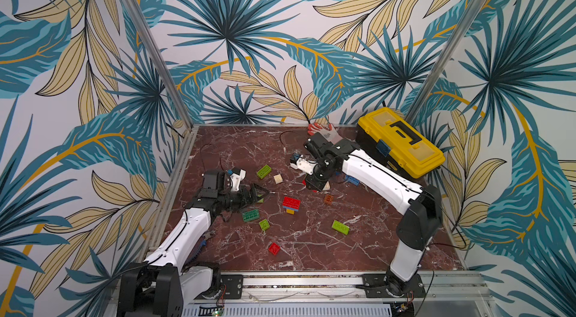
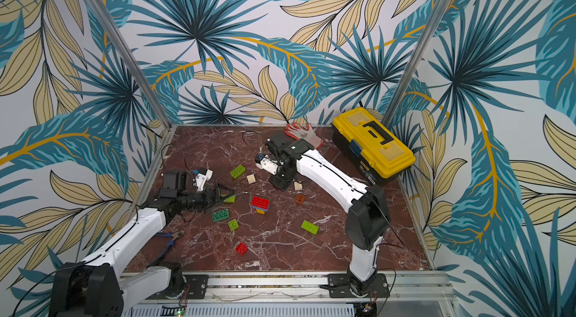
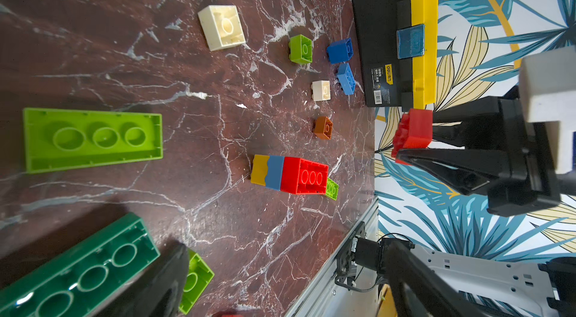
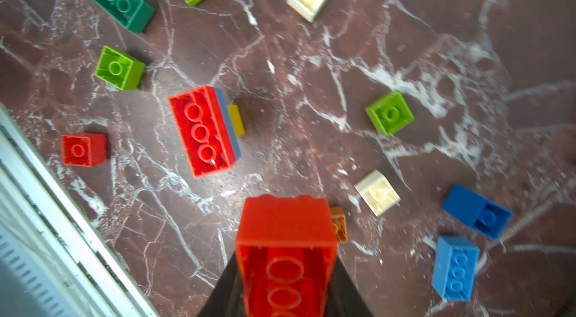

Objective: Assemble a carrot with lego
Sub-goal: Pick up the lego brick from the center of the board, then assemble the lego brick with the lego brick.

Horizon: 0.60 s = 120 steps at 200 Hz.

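Lego [image 1: 340, 227] lies loose across the marble table [image 1: 343, 253]. The right gripper [image 4: 285, 296] is clamped on a red brick [image 4: 285, 237] and holds it clear of the table, hollow underside toward the wrist camera. In both top views the gripper hides nearly all of this brick. Just beside it lie a cream brick [image 4: 377, 192] and an orange brick [image 4: 339, 225]. Two blue bricks [image 4: 477, 211] lie farther off, near the yellow toolbox [image 1: 400, 141]. The left gripper [image 1: 258, 194] stands wide open with nothing between its jaws, well above a light green brick [image 2: 230, 198]. A dark green brick [image 1: 251, 215] lies just beside it. Between the grippers sits a stack [image 1: 291, 204] of red, blue and yellow bricks joined together. A small red brick [image 1: 274, 248] lies apart, nearer the front rail [image 1: 311, 281].
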{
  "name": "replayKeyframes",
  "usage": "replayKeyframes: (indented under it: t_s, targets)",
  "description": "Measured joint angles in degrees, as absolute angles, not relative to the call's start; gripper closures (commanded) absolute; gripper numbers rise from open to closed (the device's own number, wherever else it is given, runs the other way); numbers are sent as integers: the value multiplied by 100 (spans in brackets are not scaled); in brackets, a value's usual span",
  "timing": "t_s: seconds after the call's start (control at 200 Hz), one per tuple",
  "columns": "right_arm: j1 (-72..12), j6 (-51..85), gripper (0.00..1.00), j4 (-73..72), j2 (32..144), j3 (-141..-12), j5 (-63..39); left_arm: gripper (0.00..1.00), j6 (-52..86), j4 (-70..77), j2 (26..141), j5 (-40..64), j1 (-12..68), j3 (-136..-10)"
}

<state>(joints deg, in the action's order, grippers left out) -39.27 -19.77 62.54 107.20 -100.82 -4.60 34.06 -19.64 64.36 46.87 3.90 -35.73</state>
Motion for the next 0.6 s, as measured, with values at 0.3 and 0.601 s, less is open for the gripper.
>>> replayKeyframes:
  t_s: [0.3, 0.601]
  targets:
    - [-4602, -1994, 70, 6810, 11841, -10908, -473, 1, 3391, -2005, 6534, 4670, 353, -3573]
    - [-4947, -2051, 70, 7214, 12079, -11408, -419, 1, 3389, -2040, 6602, 4630, 351, -3573]
